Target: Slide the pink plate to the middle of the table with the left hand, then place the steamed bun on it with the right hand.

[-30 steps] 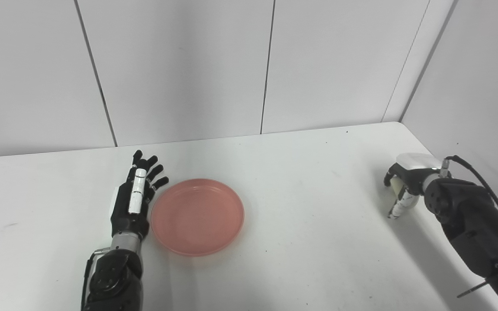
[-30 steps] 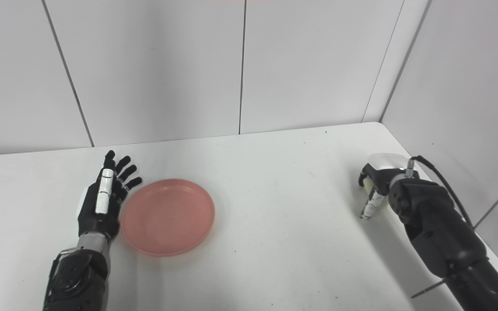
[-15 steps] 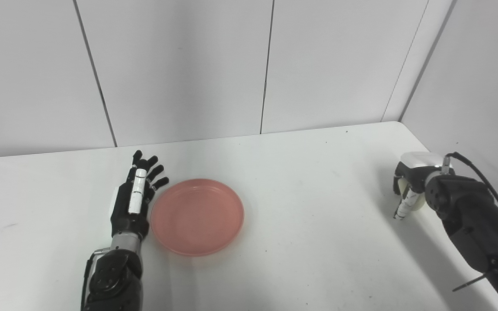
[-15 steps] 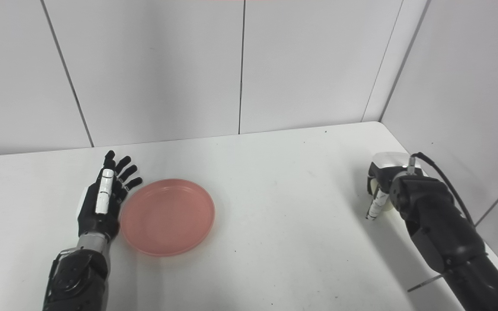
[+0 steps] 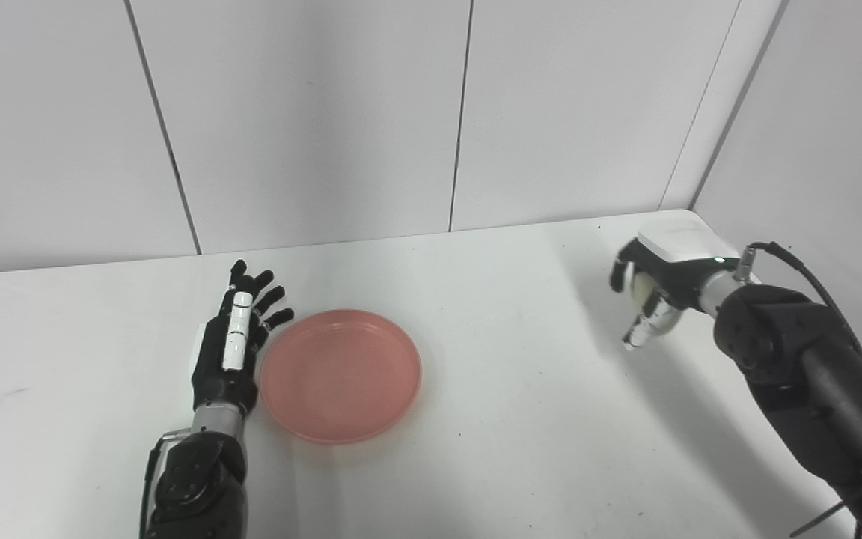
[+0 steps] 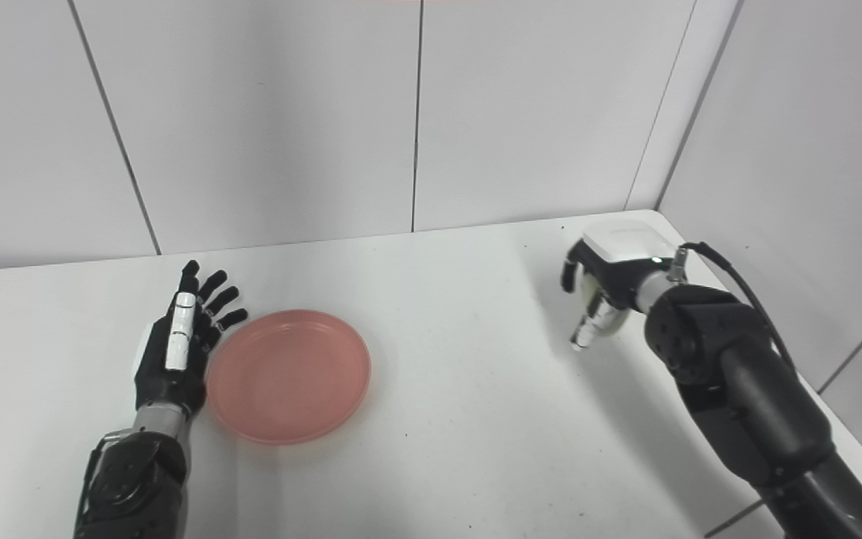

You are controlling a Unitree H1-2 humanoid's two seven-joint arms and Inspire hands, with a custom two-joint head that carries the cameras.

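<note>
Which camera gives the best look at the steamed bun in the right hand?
The left eye view, by a little: the steamed bun shows pale between the right hand's fingers. The right eye view shows only a thinner sliver of it.

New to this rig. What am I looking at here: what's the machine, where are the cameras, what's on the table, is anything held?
This is a humanoid robot with two arms at a white table, each ending in a hand with fingers. Both pictures come from two cameras side by side on its head, so they show the same scene from slightly different spots. The left hand lies open, fingers spread, right beside the left rim of a pink plate, which is empty. The right hand is raised near the far right corner, its fingers curled around a pale round thing, apparently the steamed bun, mostly hidden by the hand.
</note>
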